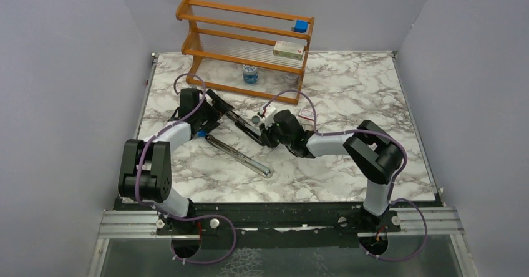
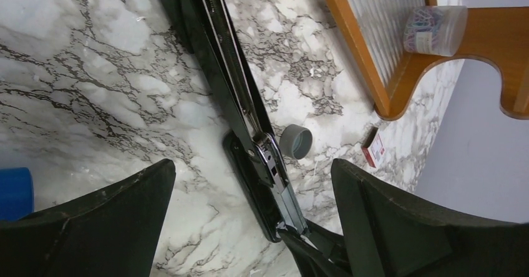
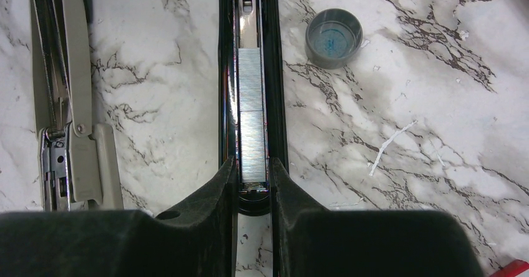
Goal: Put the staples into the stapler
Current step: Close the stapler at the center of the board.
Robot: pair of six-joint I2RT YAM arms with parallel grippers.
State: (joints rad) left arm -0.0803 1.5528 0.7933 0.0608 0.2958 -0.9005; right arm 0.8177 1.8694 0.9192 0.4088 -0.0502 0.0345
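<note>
The stapler [image 1: 237,122] lies opened flat on the marble table, stretched out between my two grippers. In the right wrist view a silvery strip of staples [image 3: 251,115] sits inside the stapler's channel [image 3: 228,71]. My right gripper [image 3: 251,165] is shut on the free end of that channel, one finger pressed on each side. A second stapler [image 3: 62,102], grey with a spring, lies to the left. My left gripper [image 2: 252,165] stands wide open above the stapler [image 2: 249,127], touching nothing.
A wooden rack [image 1: 246,34] stands at the back with a white box [image 1: 289,49] and a blue cube [image 1: 301,25] on it, and a clip jar [image 1: 250,73] under it. A grey cap [image 3: 334,29] and a small red-and-white box [image 1: 306,113] lie beside the stapler.
</note>
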